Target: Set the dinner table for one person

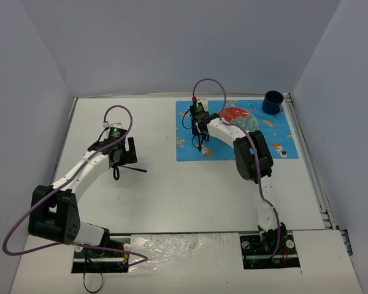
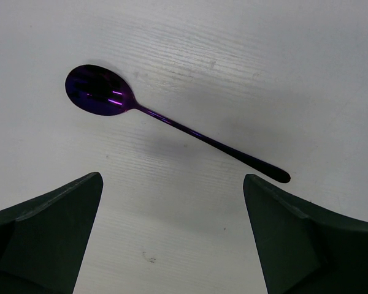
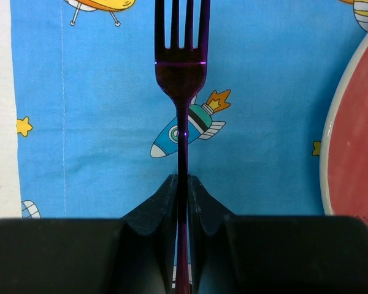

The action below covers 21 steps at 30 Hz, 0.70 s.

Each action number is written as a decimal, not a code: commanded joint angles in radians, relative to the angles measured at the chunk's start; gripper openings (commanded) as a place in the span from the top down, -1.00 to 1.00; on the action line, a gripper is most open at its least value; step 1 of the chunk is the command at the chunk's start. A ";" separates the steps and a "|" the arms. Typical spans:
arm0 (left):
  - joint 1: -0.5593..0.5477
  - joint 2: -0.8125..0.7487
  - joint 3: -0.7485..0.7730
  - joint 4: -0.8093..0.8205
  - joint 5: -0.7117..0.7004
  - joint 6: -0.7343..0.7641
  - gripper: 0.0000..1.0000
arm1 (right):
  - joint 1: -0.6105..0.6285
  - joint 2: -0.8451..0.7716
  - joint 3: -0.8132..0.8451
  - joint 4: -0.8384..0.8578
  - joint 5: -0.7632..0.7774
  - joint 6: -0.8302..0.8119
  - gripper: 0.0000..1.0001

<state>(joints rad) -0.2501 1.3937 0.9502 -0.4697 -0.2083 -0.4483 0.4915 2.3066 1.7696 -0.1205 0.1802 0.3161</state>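
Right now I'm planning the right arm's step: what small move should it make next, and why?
Probably lower the fork onto the blue mat and release it. The right gripper is shut on its handle, over bare mat just left of the plate, a fitting spot for a fork.

Purple spoon (image 2: 175,124) flat on white table (image 2: 276,55), claw (image 2: 172,177) spread wide

No readable txt, nos. or brand marks in any view, as far as I can see. Blue mat (image 3: 80,159) has only cartoon pics: rocket (image 3: 187,131) mid-frame, star (image 3: 24,127) at left edge. Dinner table (image 1: 159,196) shows no lettering.
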 commanded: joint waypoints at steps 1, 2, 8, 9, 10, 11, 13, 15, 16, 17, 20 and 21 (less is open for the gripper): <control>0.006 -0.009 0.061 0.000 -0.025 0.007 -0.94 | -0.004 -0.007 0.044 0.000 0.051 0.017 0.79; 0.008 -0.009 0.061 -0.003 -0.025 0.006 -0.94 | -0.004 -0.006 0.044 -0.001 0.051 0.021 0.77; 0.016 -0.010 0.059 -0.012 -0.023 -0.014 -0.94 | -0.004 -0.019 0.044 -0.009 0.053 0.029 0.52; 0.017 -0.011 0.058 -0.016 -0.022 -0.023 -0.94 | -0.004 -0.028 0.044 -0.011 0.053 0.028 0.47; 0.023 -0.015 0.055 -0.017 -0.017 -0.036 -0.94 | -0.004 -0.044 0.039 -0.012 0.049 0.027 0.41; 0.029 -0.019 0.051 -0.018 -0.012 -0.049 -0.94 | -0.005 -0.062 0.034 -0.013 0.044 0.026 0.36; 0.059 -0.031 0.037 -0.018 0.005 -0.083 -0.94 | -0.004 -0.113 0.016 -0.014 0.021 0.019 0.20; 0.113 -0.043 0.023 -0.016 0.034 -0.121 -0.94 | -0.003 -0.165 -0.006 -0.013 0.003 0.008 0.04; 0.151 -0.051 0.016 -0.015 0.047 -0.141 -0.94 | -0.002 -0.189 -0.017 -0.013 -0.007 0.002 -0.08; 0.173 -0.061 0.009 -0.014 0.055 -0.165 -0.94 | 0.000 -0.223 -0.029 -0.013 -0.019 -0.009 -0.26; 0.244 -0.073 -0.008 0.003 0.084 -0.216 -0.94 | 0.013 -0.333 -0.090 -0.013 -0.048 -0.052 -0.59; 0.261 -0.070 -0.011 0.015 0.099 -0.222 -0.94 | 0.016 -0.355 -0.105 -0.011 -0.059 -0.060 -0.59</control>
<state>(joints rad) -0.0530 1.3724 0.9447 -0.4843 -0.1540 -0.5784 0.4934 2.1733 1.7043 -0.1555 0.1585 0.3126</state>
